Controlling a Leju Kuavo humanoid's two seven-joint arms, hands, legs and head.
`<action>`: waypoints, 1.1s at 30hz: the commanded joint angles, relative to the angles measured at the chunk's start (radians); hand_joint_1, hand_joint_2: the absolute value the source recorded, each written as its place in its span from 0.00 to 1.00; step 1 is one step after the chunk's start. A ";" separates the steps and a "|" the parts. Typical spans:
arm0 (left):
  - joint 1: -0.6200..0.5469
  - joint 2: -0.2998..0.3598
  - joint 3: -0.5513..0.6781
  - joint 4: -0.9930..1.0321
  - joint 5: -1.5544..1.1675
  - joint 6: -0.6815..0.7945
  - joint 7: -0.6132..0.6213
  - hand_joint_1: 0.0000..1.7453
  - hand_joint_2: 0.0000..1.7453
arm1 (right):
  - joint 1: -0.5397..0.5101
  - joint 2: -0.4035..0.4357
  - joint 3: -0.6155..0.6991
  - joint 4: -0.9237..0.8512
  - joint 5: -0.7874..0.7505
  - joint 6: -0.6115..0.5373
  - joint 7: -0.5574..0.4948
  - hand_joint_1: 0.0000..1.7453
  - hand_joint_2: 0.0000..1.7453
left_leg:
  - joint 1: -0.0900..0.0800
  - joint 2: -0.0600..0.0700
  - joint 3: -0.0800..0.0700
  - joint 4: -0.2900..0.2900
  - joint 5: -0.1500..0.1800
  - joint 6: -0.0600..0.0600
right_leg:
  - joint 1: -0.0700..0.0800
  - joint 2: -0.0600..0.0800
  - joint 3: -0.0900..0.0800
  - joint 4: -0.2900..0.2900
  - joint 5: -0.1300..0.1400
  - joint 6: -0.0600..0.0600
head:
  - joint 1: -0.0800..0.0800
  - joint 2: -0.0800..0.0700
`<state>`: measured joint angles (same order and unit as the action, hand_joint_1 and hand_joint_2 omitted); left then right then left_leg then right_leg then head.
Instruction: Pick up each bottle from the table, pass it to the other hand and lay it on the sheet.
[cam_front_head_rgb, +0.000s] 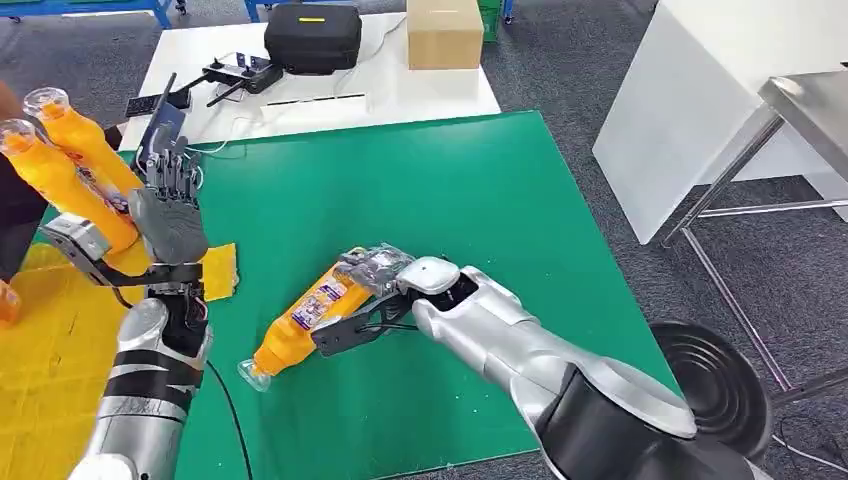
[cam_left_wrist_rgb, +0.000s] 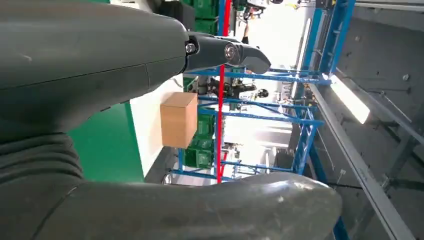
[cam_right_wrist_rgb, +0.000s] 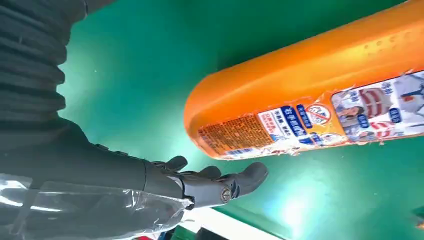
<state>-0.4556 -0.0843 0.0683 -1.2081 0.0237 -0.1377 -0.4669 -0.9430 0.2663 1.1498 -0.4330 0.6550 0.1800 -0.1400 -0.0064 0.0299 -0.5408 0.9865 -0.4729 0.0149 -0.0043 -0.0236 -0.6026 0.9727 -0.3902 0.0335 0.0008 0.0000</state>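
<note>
An orange bottle (cam_front_head_rgb: 305, 318) lies on the green mat (cam_front_head_rgb: 450, 200), with the right hand (cam_front_head_rgb: 372, 272) at its base, grasp unclear. The left hand (cam_front_head_rgb: 168, 215) is raised, fingers apart, holding nothing, near 2 orange bottles (cam_front_head_rgb: 70, 165) at the far left

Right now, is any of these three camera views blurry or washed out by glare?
Head view: sharp, evenly lit. Left wrist view: the grey left hand looms soft up close, and bright background light washes out detail. Right wrist view: soft glare patches on the green table mat, while the orange plastic bottle label stays readable.
</note>
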 joint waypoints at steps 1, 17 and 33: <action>-0.007 0.006 -0.004 0.015 0.000 -0.005 0.000 0.00 0.00 | -0.033 0.004 0.019 0.052 0.012 -0.004 0.007 0.00 1.00 | 0.002 -0.003 0.002 0.001 -0.001 -0.002 | 0.001 0.001 0.003 0.000 -0.002 -0.001 | 0.000 0.000; -0.018 0.003 0.006 0.025 0.008 -0.014 0.003 0.00 0.00 | -0.038 -0.003 0.008 0.055 0.033 -0.004 0.005 0.00 1.00 | 0.001 -0.003 0.001 0.001 -0.001 -0.001 | 0.001 0.000 0.002 0.000 -0.001 0.000 | 0.000 0.000; -0.026 0.000 0.003 0.030 0.014 -0.018 0.006 0.00 0.00 | -0.042 -0.007 0.000 0.056 0.043 -0.004 0.001 0.00 1.00 | 0.001 -0.004 0.001 0.001 -0.001 -0.001 | 0.001 -0.001 0.002 0.000 -0.001 0.000 | 0.000 0.000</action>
<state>-0.4394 -0.0843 0.0698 -1.2161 0.0340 -0.1522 -0.4685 -0.9429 0.2716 1.1482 -0.4116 0.6909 0.1736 -0.1347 -0.0064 0.0299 -0.5406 0.9865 -0.4728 0.0149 -0.0043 -0.0237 -0.6026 0.9727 -0.3901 0.0335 0.0004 0.0000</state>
